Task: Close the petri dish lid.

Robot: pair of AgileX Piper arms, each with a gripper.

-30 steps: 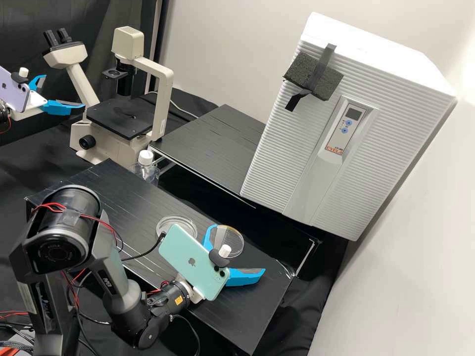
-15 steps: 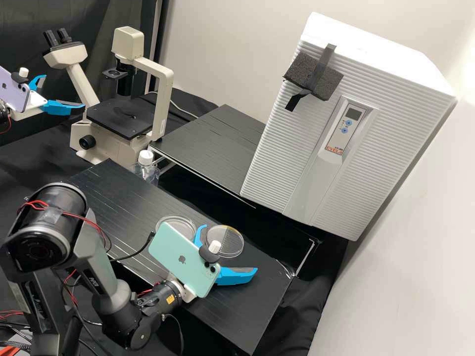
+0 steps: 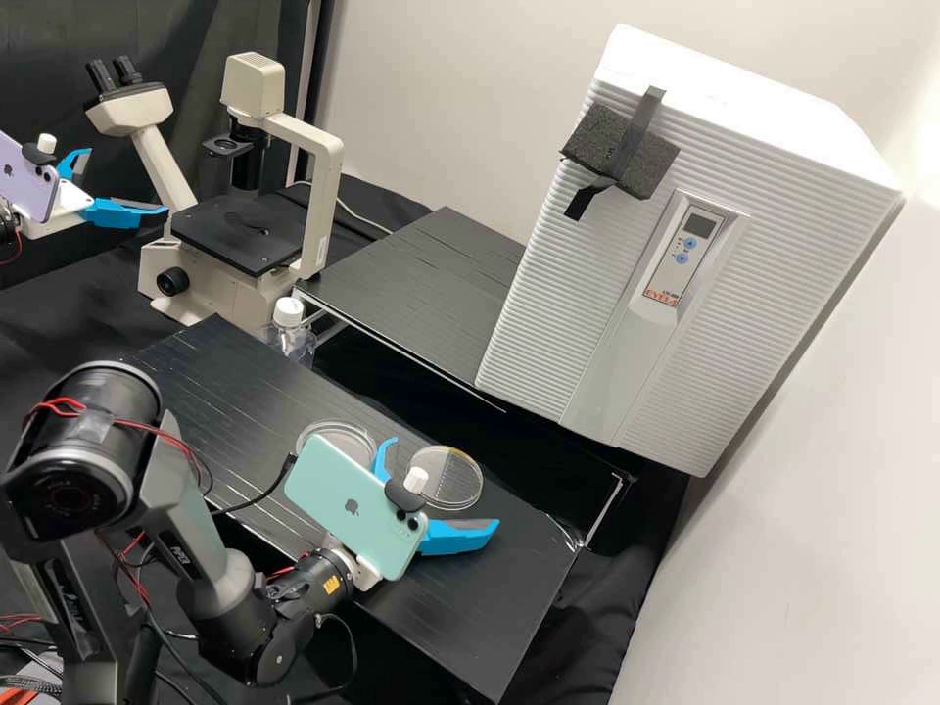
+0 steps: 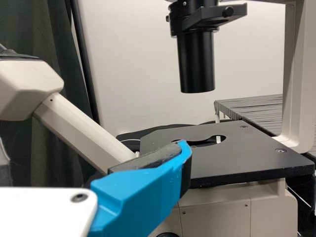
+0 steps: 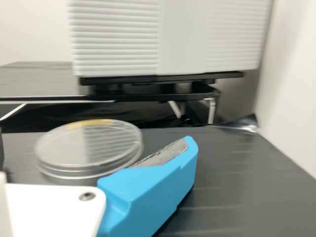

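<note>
Petri dish (image 5: 89, 143): lay just ahead of parted jaws on the nearer right gripper (image 3: 446, 482); showed no long axis; stood well apart from the left gripper (image 3: 128, 180), also released.

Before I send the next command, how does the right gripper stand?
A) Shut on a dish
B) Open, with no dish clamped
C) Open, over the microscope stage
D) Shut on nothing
B: the high view shows the right gripper with its blue fingers spread wide, and the clear round dish near it lies flat on the bench.
</note>
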